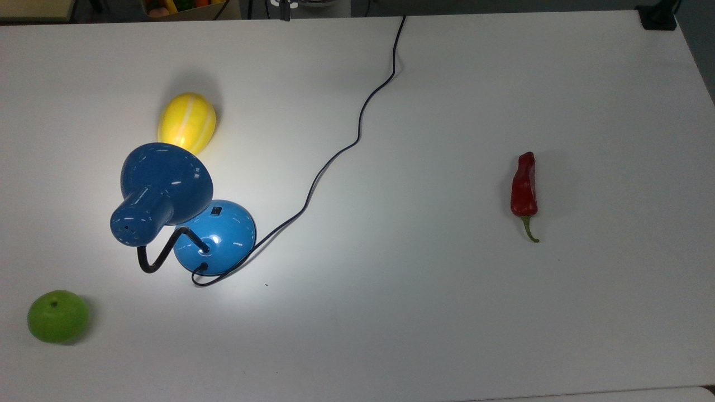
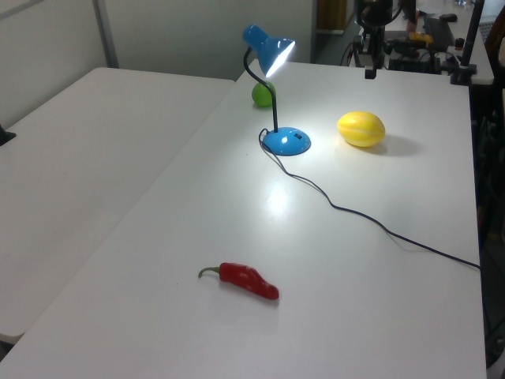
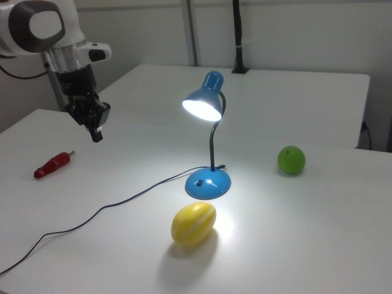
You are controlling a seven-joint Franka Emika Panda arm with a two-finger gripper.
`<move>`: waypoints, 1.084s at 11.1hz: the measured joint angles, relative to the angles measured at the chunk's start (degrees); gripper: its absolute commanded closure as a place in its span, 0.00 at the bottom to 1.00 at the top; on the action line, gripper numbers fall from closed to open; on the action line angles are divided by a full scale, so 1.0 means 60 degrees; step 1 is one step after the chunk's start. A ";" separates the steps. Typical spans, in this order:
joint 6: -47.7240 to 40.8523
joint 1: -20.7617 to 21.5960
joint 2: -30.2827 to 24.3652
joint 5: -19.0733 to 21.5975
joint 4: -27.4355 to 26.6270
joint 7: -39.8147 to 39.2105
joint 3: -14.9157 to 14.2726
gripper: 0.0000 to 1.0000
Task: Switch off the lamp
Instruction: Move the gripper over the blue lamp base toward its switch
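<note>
The blue lamp [image 1: 162, 184] stands lit on the white table [image 1: 424, 312], its shade glowing over a bright patch. Its round base [image 1: 223, 237] carries a small black switch [image 1: 216, 211], and a thin black cord [image 1: 335, 156] runs off the far edge. The lamp also stands mid-table in the left view [image 2: 286, 141] and right view [image 3: 208, 184]. My gripper [image 3: 96, 132] hangs shut and holding nothing above the table, well off to the right view's left of the lamp. It also appears at the table's far edge in the left view [image 2: 369, 73] and top view [image 1: 285, 14].
A yellow melon [image 1: 186, 123] lies close beside the lamp shade. A green apple [image 1: 58, 315] sits near the top view's lower left corner. A red chili [image 1: 524, 187] lies far off to the top view's right. A second white table [image 2: 87, 158] adjoins.
</note>
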 measured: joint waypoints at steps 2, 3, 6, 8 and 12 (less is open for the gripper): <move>0.0000 -0.0124 0.0002 0.0000 0.0000 0.0000 -0.0009 1.00; 0.0034 -0.0261 0.0025 0.0000 -0.0001 -0.0001 -0.0010 1.00; 0.0634 -0.0678 0.0359 0.0000 -0.0016 -0.0002 -0.0018 1.00; 0.1329 -0.0929 0.0648 0.0000 -0.0182 -0.0002 -0.0020 1.00; 0.3462 -0.1224 0.1215 0.0000 -0.1171 0.0029 -0.0022 1.00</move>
